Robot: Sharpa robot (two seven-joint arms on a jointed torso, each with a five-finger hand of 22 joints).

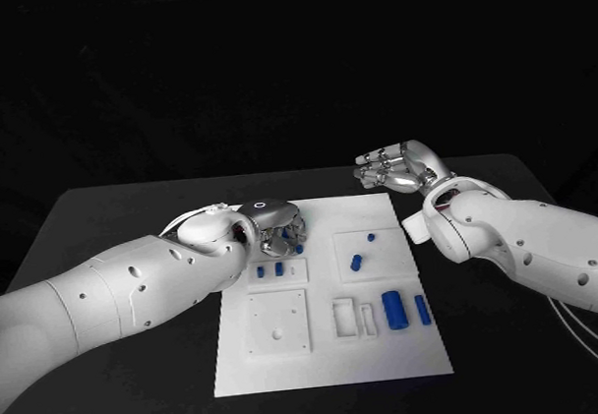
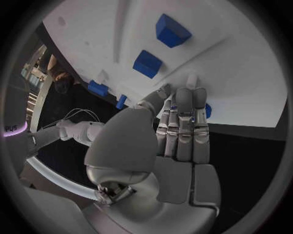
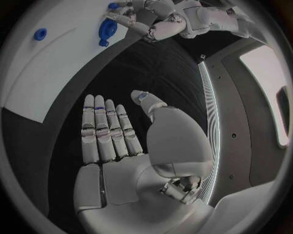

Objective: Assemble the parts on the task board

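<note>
The white task board (image 1: 328, 357) lies mid-table with several blue parts on it. My left hand (image 1: 275, 227) hovers low over its far left area, fingers pointing down at the board beside a small blue part (image 1: 299, 249). In the left wrist view the fingers (image 2: 183, 122) lie straight and close together with their tips at the board (image 2: 244, 73), and a blue part (image 2: 207, 111) peeks out beside them; whether it is held is hidden. My right hand (image 1: 398, 168) hangs above the table past the board's far right corner, and its flat palm (image 3: 116, 146) holds nothing.
Two small blue parts (image 1: 270, 270) stand in a recess just nearer than my left hand. Two blue cylinders (image 1: 393, 306) (image 1: 422, 310) lie at the board's right side, and two smaller parts (image 1: 358, 261) (image 1: 370, 236) sit further back. Black table (image 1: 115, 215) surrounds the board.
</note>
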